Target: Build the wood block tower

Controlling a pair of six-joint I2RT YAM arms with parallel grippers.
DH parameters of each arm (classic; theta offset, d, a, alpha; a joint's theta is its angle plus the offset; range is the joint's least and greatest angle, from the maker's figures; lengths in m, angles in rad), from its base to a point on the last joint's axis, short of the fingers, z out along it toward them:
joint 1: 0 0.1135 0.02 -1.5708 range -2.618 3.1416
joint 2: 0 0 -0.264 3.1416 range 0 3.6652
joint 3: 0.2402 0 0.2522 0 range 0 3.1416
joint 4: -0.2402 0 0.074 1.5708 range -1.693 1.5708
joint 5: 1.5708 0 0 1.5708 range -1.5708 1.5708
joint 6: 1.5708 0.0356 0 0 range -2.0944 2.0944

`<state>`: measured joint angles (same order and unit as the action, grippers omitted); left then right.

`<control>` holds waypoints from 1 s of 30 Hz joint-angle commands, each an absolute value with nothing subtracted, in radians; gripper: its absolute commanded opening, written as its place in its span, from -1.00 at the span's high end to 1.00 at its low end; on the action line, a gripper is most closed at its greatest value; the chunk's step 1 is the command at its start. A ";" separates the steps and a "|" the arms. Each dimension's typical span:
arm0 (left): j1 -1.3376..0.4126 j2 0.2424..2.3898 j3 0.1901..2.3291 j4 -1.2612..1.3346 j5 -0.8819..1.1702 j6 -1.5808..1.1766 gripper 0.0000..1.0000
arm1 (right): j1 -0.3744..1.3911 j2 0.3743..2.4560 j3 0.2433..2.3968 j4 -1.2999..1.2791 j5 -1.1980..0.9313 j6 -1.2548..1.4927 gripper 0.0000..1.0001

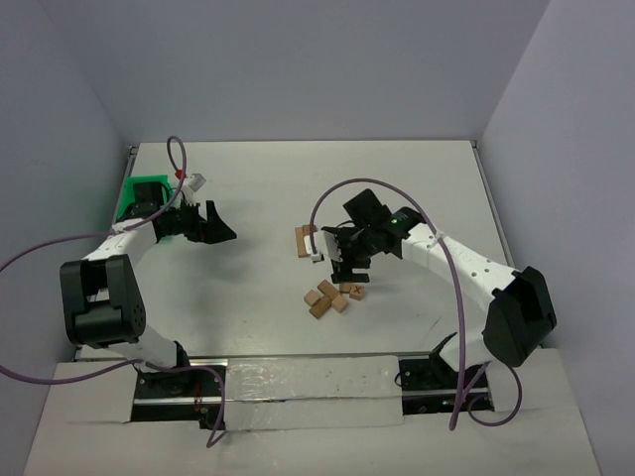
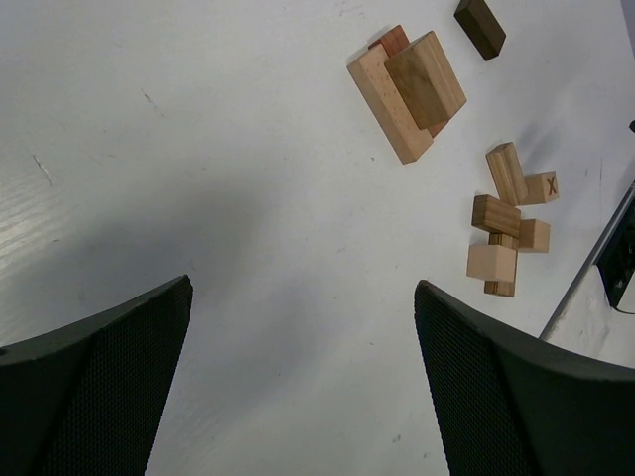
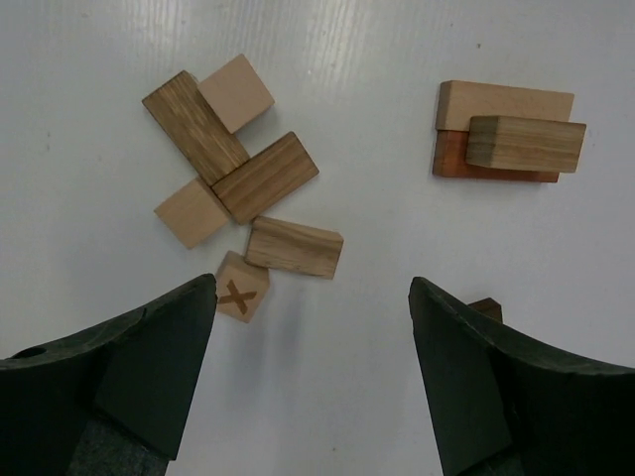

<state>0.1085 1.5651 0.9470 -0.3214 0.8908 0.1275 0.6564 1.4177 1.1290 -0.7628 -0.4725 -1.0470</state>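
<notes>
Wood blocks [image 3: 265,177] lie in a loose cluster on the worktop [image 1: 397,178], a little right of its middle and nearer the near edge than the far one. They are cubes and short bars, lying flat and touching at odd angles, with straight grain showing on the darker ones. At the cluster's rim sits an X-marked cube [image 3: 241,296]. Near the cluster, toward the far edge, a low stack [image 3: 506,129] stands apart: a reddish slab and a pale bar side by side at the bottom, a tan bar on top. A small dark brown block [image 2: 480,28] lies by itself near the stack.

The worktop is matt white with faint streaks, and plain pale lilac walls [image 1: 298,59] close it in on three sides. A green tray [image 1: 134,193] sits at the far left corner.

The left gripper [image 1: 220,230] hovers over the left half, its black mesh-textured fingers [image 2: 119,377] spread wide and empty. The right gripper [image 3: 313,288] hangs over the blocks, jaws apart — nothing between them.
</notes>
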 commanded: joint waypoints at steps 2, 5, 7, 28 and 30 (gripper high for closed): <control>0.117 1.555 0.954 -0.304 0.931 0.149 -0.96 | 0.667 1.467 1.144 -0.586 -0.405 -1.162 -0.66; 0.116 1.539 0.944 -0.308 0.914 0.160 -0.97 | 0.672 1.517 1.141 -0.517 -0.389 -1.155 -0.68; 0.116 1.534 0.941 -0.307 0.910 0.161 -0.96 | 0.677 1.534 1.130 -0.505 -0.385 -1.172 -0.69; 0.118 1.592 0.962 -0.318 0.942 0.160 -0.97 | 0.753 1.607 0.977 -0.489 -0.330 -1.360 -0.84; 0.118 1.595 0.962 -0.318 0.943 0.160 -0.97 | 0.761 1.606 0.976 -0.510 -0.342 -1.359 -0.84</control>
<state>0.1089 1.5814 0.9409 -0.3256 0.9024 0.1387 0.7394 1.6218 0.9908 -0.4922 -0.3414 -1.3206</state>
